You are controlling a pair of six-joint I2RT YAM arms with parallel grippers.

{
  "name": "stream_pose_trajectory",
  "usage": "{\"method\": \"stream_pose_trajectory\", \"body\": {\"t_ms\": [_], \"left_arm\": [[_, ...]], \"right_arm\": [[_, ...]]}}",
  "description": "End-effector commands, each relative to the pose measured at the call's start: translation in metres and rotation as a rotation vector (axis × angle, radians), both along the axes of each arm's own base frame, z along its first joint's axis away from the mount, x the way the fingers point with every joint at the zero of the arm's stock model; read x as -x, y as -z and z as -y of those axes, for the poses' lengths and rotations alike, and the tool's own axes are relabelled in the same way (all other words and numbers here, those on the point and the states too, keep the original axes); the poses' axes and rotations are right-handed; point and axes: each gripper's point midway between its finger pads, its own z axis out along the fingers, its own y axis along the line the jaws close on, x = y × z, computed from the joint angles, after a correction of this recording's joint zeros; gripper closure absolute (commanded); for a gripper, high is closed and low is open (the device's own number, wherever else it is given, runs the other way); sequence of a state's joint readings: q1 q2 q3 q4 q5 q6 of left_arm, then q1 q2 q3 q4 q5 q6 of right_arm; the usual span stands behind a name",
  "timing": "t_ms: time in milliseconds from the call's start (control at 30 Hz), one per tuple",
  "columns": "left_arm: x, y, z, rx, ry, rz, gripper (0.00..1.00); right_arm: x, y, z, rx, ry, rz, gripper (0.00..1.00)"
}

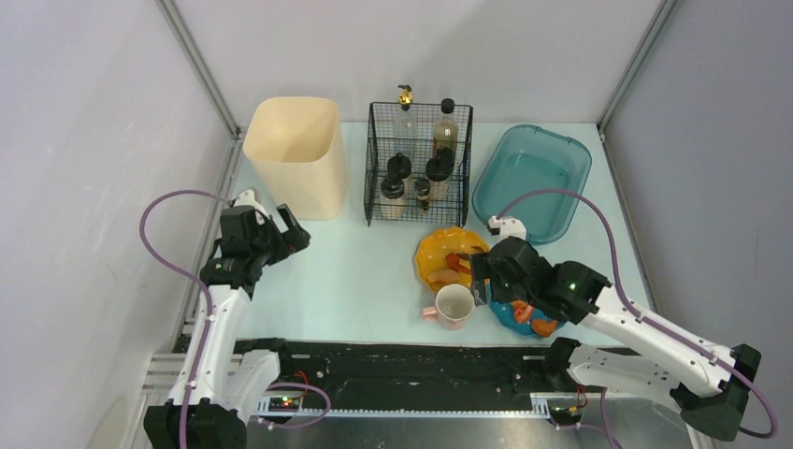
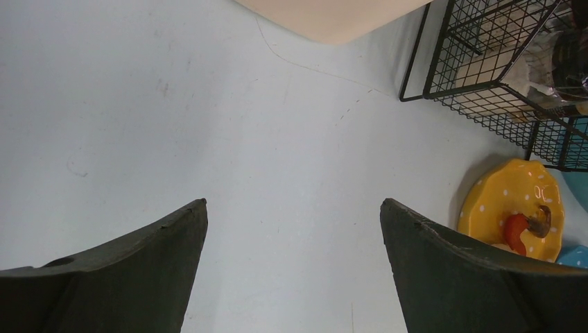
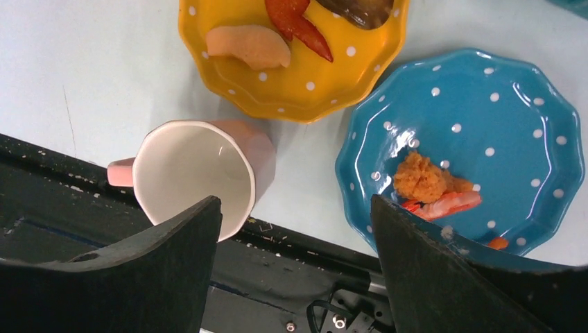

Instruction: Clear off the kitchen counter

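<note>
Since yellow plate (image 3: 298, 83), blue plate (image 3: 485, 104) w/ food bits & pink mug (image 3: 201, 166) all sit on counter (image 1: 355, 271) nr front edge, right of centre, task looks barely begun. Right tool (image 3: 296, 205) wide open above them, holding nothing; left tool (image 2: 293, 208) fully open, empty, nr left edge.

At the rear of the desk (image 1: 355, 271) stand, from left to right, a bin (image 1: 292, 154), a basket (image 1: 418, 187) holding bottles (image 1: 446, 131), and a tub (image 1: 531, 178). Before the basket lies the rear plate (image 1: 439, 257), carrying food. The mug (image 1: 455, 305) stands before that plate, at the desk's front edge. The front plate (image 3: 499, 118), also carrying food, lies right of the mug, beneath the right gripper (image 1: 479, 279). The left gripper (image 1: 281, 227) hangs before the bin.
</note>
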State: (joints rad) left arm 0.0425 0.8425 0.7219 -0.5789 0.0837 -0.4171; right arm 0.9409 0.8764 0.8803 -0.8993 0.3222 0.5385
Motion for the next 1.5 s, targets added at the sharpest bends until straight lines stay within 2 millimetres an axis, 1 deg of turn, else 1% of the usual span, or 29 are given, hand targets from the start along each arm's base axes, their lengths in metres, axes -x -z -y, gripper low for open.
{"method": "stream_pose_trajectory", "body": {"t_ms": [0,133,233,333,500,667,933,1067,1167,1233,1267,1300,1333,1367,1400,1467], "left_arm": [[-0.009,-0.022,0.000,-0.007,0.019,0.067,0.02],[-0.009,-0.021,0.000,-0.002,0.022,0.062,0.02],[-0.009,-0.021,0.001,-0.002,0.024,0.062,0.02],[-0.009,-0.021,0.001,0.000,0.025,0.063,0.02],[-0.009,-0.022,0.002,0.003,0.026,0.065,0.02],[-0.009,-0.022,0.002,0.003,0.026,0.066,0.02],[-0.009,-0.021,0.003,0.008,0.033,0.060,0.02],[-0.009,-0.021,0.003,0.009,0.034,0.059,0.02],[-0.010,-0.021,0.003,0.010,0.034,0.058,0.02],[-0.010,-0.019,0.004,0.012,0.034,0.051,0.02],[-0.011,-0.019,0.004,0.013,0.035,0.051,0.02],[-0.010,-0.019,0.004,0.012,0.034,0.049,0.02],[-0.011,-0.019,0.004,0.011,0.033,0.049,0.02],[-0.011,-0.019,0.003,0.010,0.032,0.051,0.02],[-0.010,-0.019,0.003,0.009,0.032,0.051,0.02],[-0.010,-0.020,0.002,0.006,0.028,0.054,0.02]], "right_arm": [[0.004,-0.002,0.001,-0.054,0.058,-0.024,0.18],[0.011,-0.012,-0.013,-0.136,-0.007,-0.034,0.20],[0.013,-0.010,-0.019,-0.140,-0.030,-0.052,0.21],[0.012,0.000,-0.023,-0.110,-0.025,-0.076,0.23],[0.002,0.012,-0.034,-0.097,-0.010,-0.080,0.31],[-0.004,0.024,-0.038,-0.059,-0.002,-0.091,0.36],[-0.005,0.055,-0.047,0.003,-0.023,-0.153,0.46],[-0.006,0.064,-0.045,0.034,-0.019,-0.161,0.58],[-0.007,0.069,-0.043,0.062,-0.021,-0.166,0.64],[-0.006,0.074,-0.041,0.082,-0.024,-0.176,0.71],[-0.006,0.076,-0.041,0.089,-0.026,-0.180,0.78],[-0.006,0.077,-0.042,0.087,-0.025,-0.179,0.82],[-0.006,0.076,-0.043,0.082,-0.029,-0.180,0.91],[-0.007,0.074,-0.046,0.069,-0.032,-0.173,0.97],[-0.007,0.072,-0.047,0.061,-0.040,-0.168,1.00],[-0.010,0.061,-0.050,0.028,-0.052,-0.138,1.00]]}}
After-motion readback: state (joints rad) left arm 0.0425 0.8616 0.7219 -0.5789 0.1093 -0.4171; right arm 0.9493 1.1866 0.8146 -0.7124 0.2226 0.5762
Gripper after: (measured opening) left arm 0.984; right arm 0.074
